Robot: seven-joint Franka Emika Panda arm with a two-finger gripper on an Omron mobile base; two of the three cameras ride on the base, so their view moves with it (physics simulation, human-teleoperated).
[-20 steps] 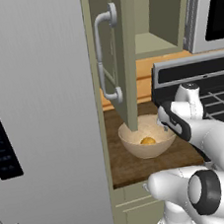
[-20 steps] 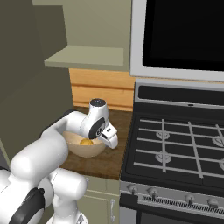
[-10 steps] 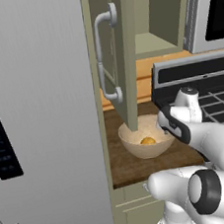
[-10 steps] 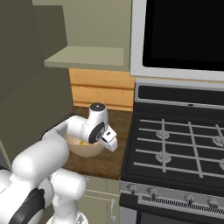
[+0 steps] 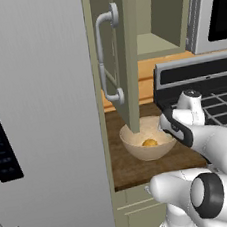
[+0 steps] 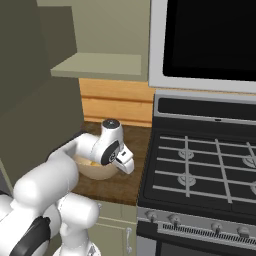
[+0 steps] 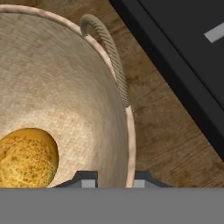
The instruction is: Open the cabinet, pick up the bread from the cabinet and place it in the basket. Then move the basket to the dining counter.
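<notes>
With the bread (image 7: 27,156) already lying in the basket (image 7: 61,83) on the worktop (image 7: 166,131), my claw (image 7: 114,183) pinches the rim beside the rope handle (image 7: 109,52), so I should lift level and slowly to avoid tipping

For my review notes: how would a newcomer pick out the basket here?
Find the stove; left of it runs a short wood worktop. The basket sits there under the open cabinet door: a round beige bowl with a rope handle, holding the yellow bread.
</notes>
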